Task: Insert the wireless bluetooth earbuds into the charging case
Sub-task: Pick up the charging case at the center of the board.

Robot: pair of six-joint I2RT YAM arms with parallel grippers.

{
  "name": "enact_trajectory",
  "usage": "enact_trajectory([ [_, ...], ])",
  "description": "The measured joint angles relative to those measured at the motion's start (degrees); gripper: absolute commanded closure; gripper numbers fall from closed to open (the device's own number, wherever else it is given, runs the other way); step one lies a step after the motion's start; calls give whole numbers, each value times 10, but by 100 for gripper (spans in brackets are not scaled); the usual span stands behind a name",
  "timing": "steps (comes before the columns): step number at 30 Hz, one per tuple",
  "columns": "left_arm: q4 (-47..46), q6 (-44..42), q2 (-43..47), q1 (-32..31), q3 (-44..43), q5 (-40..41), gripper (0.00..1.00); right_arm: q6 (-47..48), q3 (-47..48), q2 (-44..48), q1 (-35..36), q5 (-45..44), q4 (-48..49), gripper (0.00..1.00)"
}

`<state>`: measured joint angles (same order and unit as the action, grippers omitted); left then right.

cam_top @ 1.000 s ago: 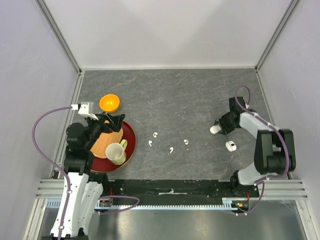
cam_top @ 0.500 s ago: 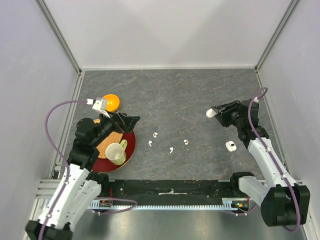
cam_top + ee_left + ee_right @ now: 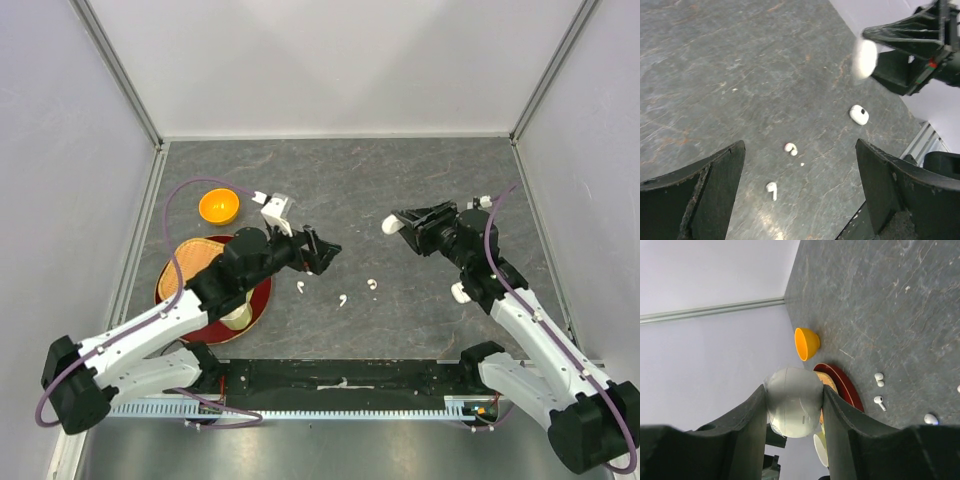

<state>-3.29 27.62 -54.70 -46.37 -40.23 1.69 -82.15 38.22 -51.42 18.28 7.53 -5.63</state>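
This is looking like a robotics lab, a boxed-in test cell rather than a lived-in room. Plain pale walls (image 3: 330,60) are closing in a dark stone-patterned table (image 3: 400,190) at nine, twelve and three o'clock, and bare metal posts (image 3: 120,75) are running up the corners. At six o'clock a slotted metal rail (image 3: 340,385) is carrying two robot arms, the left arm (image 3: 150,335) and the right arm (image 3: 530,320), with purple cables (image 3: 205,184) looping off them. Household things are sitting out like props: an orange bowl (image 3: 218,206) and a red plate (image 3: 263,293) at nine o'clock, and tiny white earbuds (image 3: 341,299) lying loose near the middle.
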Motion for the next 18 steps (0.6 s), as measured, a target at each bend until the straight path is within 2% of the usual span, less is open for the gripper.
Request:
enact_trajectory([
  [9,-102,-7,-84,-109,-31,103,3,-80,-4,-1,61,-46,-1,98],
  [18,-205,-36,-151,-152,-38,146,11,-137,-9,-3,99,-74,-13,97],
])
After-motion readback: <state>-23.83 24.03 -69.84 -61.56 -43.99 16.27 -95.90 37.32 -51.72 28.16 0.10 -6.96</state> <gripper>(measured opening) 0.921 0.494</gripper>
